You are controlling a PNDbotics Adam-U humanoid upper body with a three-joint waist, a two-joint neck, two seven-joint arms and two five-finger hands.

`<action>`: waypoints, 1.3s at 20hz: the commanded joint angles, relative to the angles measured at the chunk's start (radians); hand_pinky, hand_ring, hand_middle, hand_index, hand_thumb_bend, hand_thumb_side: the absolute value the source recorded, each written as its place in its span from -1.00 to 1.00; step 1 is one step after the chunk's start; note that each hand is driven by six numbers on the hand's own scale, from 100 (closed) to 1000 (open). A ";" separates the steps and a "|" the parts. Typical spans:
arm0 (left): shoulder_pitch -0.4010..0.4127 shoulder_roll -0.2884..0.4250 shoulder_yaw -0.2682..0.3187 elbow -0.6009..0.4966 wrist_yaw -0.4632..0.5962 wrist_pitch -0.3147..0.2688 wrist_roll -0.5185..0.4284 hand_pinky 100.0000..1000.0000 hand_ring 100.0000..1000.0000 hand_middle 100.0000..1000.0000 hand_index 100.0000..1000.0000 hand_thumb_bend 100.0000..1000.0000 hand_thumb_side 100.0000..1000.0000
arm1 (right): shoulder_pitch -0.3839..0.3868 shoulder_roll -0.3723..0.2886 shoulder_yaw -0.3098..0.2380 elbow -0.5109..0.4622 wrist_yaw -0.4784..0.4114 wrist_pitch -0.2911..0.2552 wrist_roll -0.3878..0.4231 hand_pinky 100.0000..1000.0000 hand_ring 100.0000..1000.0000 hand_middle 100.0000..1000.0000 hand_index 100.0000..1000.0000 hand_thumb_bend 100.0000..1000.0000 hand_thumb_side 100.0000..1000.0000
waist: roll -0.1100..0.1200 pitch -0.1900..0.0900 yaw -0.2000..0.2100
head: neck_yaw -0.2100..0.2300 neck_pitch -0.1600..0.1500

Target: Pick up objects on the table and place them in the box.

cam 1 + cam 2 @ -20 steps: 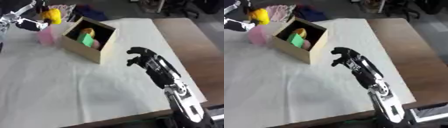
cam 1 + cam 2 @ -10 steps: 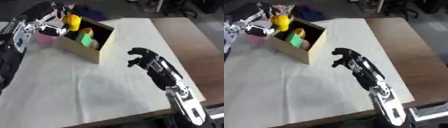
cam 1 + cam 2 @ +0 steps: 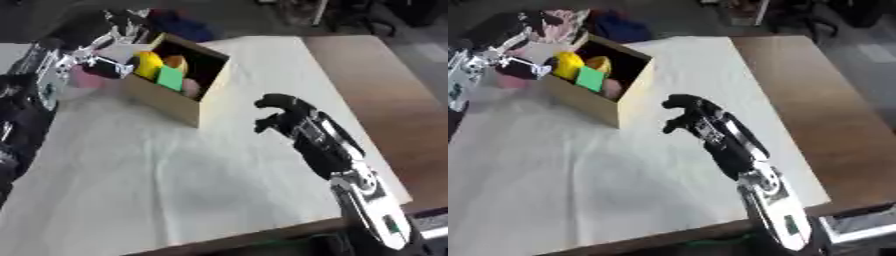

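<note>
Gripping a yellow object [image 3: 147,64], the left robot hand [image 3: 103,65] sits at the box [image 3: 175,102] rim, 10 o'clock. Curled and empty, the right robot hand [image 3: 686,114] hovers above the desk [image 3: 815,115], centre, in the right eye view.

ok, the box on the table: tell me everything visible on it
The box is open-topped, tan, and looks like cardboard or thin wood, with a dark inside. It stands upright, turned askew, on the white cloth toward the table's back, left of centre. Inside show a yellow object, a green block, something orange and something pink. The left hand is at its left rim by the yellow object; the right hand stays apart.
</note>
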 commanded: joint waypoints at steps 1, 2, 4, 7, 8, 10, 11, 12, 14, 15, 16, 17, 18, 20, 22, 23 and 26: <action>-0.027 0.064 0.036 -0.003 0.051 0.024 -0.010 0.49 0.23 0.50 0.78 -1.00 -0.84 | -0.011 -0.005 -0.007 -0.011 0.000 -0.002 -0.003 0.64 0.18 0.54 0.66 -1.00 0.31 | -0.006 -0.005 0.003 | -0.011 0.005; -0.027 0.079 0.039 0.003 0.066 0.032 -0.022 0.55 0.33 0.59 0.80 -1.00 -0.79 | -0.010 -0.007 -0.008 -0.011 0.001 -0.002 -0.004 0.64 0.18 0.54 0.66 -1.00 0.31 | -0.004 -0.005 0.005 | -0.014 0.005; -0.029 0.115 0.032 0.030 0.070 0.044 -0.050 0.61 0.43 0.65 0.85 -0.95 -0.97 | -0.010 -0.008 -0.009 -0.011 0.002 -0.003 -0.005 0.64 0.18 0.54 0.66 -1.00 0.31 | -0.003 -0.004 0.007 | -0.017 0.005; -0.031 0.153 0.040 0.068 0.036 0.069 -0.096 0.64 0.49 0.71 0.89 -0.79 -0.70 | -0.010 -0.009 -0.009 -0.010 0.002 -0.003 -0.005 0.64 0.18 0.54 0.66 -1.00 0.32 | -0.002 -0.003 0.008 | -0.020 0.005; -0.031 0.157 0.049 0.079 0.022 0.080 -0.111 0.64 0.49 0.72 0.90 -0.80 -0.69 | -0.010 -0.009 -0.009 -0.010 0.002 -0.003 -0.005 0.64 0.18 0.54 0.66 -1.00 0.32 | -0.003 -0.003 0.008 | -0.020 0.004; -0.028 0.158 0.073 0.095 -0.007 0.101 -0.141 0.65 0.52 0.75 0.91 -0.81 -0.70 | -0.011 -0.007 -0.009 -0.010 0.002 -0.003 -0.005 0.64 0.18 0.54 0.66 -1.00 0.32 | -0.004 -0.002 0.006 | -0.018 0.002; -0.026 0.157 0.086 0.102 -0.017 0.111 -0.151 0.65 0.52 0.75 0.91 -0.82 -0.70 | -0.011 -0.006 -0.009 -0.011 0.002 -0.003 -0.005 0.64 0.18 0.54 0.66 -1.00 0.32 | -0.005 0.000 0.004 | -0.017 0.000; -0.025 0.157 0.096 0.107 -0.023 0.119 -0.155 0.65 0.52 0.75 0.91 -0.84 -0.71 | -0.012 -0.005 -0.009 -0.011 0.001 -0.003 -0.005 0.64 0.18 0.54 0.66 -1.00 0.32 | -0.007 0.002 0.002 | -0.016 -0.002; -0.023 0.162 0.109 0.116 -0.025 0.125 -0.153 0.66 0.54 0.76 0.90 -0.86 -0.72 | -0.015 -0.002 -0.010 -0.012 0.001 -0.003 -0.006 0.64 0.18 0.54 0.66 -1.00 0.32 | -0.009 0.009 -0.004 | -0.012 -0.009; -0.022 0.166 0.113 0.120 -0.021 0.123 -0.153 0.67 0.55 0.76 0.90 -0.86 -0.72 | -0.016 -0.001 -0.010 -0.012 0.001 -0.003 -0.006 0.64 0.18 0.54 0.66 -1.00 0.32 | -0.009 0.013 -0.009 | -0.010 -0.012; -0.021 0.172 0.116 0.123 -0.016 0.121 -0.155 0.68 0.56 0.77 0.91 -0.85 -0.72 | -0.017 0.000 -0.010 -0.012 0.001 -0.003 -0.006 0.64 0.18 0.54 0.66 -1.00 0.32 | -0.009 0.017 -0.013 | -0.007 -0.015; -0.020 0.178 0.118 0.126 -0.012 0.117 -0.159 0.70 0.58 0.78 0.92 -0.84 -0.72 | -0.019 0.002 -0.010 -0.012 0.002 -0.002 -0.006 0.64 0.18 0.54 0.66 -1.00 0.33 | -0.010 0.021 -0.018 | -0.004 -0.018; -0.019 0.185 0.119 0.128 -0.009 0.113 -0.166 0.71 0.60 0.80 0.92 -0.84 -0.71 | -0.021 0.003 -0.011 -0.012 0.002 -0.002 -0.006 0.64 0.18 0.54 0.66 -1.00 0.33 | -0.010 0.026 -0.022 | -0.003 -0.022; -0.016 0.195 0.123 0.136 -0.001 0.106 -0.186 0.72 0.61 0.81 0.92 -0.84 -0.71 | -0.023 0.005 -0.012 -0.013 0.002 -0.002 -0.007 0.64 0.18 0.54 0.66 -1.00 0.33 | -0.010 0.034 -0.030 | -0.001 -0.027; -0.012 0.201 0.126 0.143 0.004 0.098 -0.209 0.73 0.63 0.82 0.94 -0.82 -0.62 | -0.025 0.006 -0.012 -0.014 0.001 -0.002 -0.008 0.64 0.18 0.54 0.66 -1.00 0.34 | -0.011 0.041 -0.034 | 0.000 -0.030; -0.009 0.203 0.126 0.146 0.004 0.095 -0.222 0.73 0.63 0.83 0.95 -0.79 -0.53 | -0.026 0.006 -0.012 -0.015 0.001 -0.002 -0.008 0.64 0.18 0.54 0.66 -1.00 0.34 | -0.011 0.044 -0.036 | 0.000 -0.031; -0.001 0.204 0.126 0.153 -0.003 0.086 -0.257 0.71 0.62 0.84 0.96 -0.72 -0.30 | -0.029 0.008 -0.012 -0.016 0.001 -0.001 -0.008 0.64 0.18 0.54 0.66 -1.00 0.34 | -0.012 0.050 -0.039 | -0.001 -0.034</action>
